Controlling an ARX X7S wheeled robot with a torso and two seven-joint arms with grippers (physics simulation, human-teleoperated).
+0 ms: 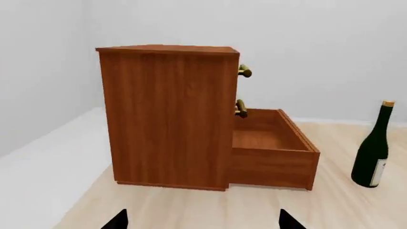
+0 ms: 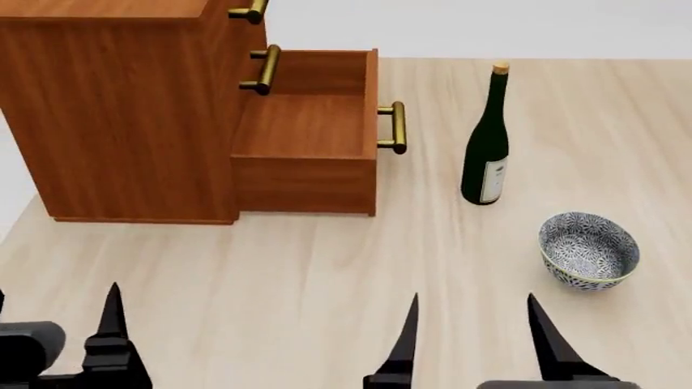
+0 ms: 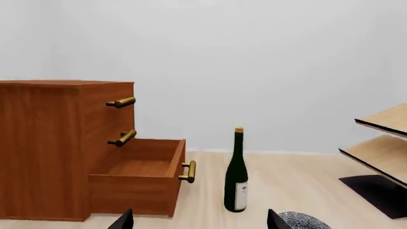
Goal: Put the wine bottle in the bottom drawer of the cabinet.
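Observation:
The cabinet (image 2: 119,105) stands at the far left of the pale wood table, also in the left wrist view (image 1: 168,114) and right wrist view (image 3: 45,143). Its bottom drawer (image 2: 308,138) is pulled out and empty, seen too in the wrist views (image 1: 270,148) (image 3: 143,174). The wine bottle (image 2: 487,142) stands upright right of the drawer, apart from it (image 1: 374,148) (image 3: 237,174). My left gripper (image 2: 54,332) (image 1: 202,220) is open and empty near the front edge. My right gripper (image 2: 471,336) (image 3: 198,220) is open and empty, nearer than the bottle.
A blue-patterned bowl (image 2: 588,250) sits in front and to the right of the bottle, close to my right gripper; its rim shows in the right wrist view (image 3: 302,220). A pale wood rack with a black base (image 3: 381,157) stands at the right.

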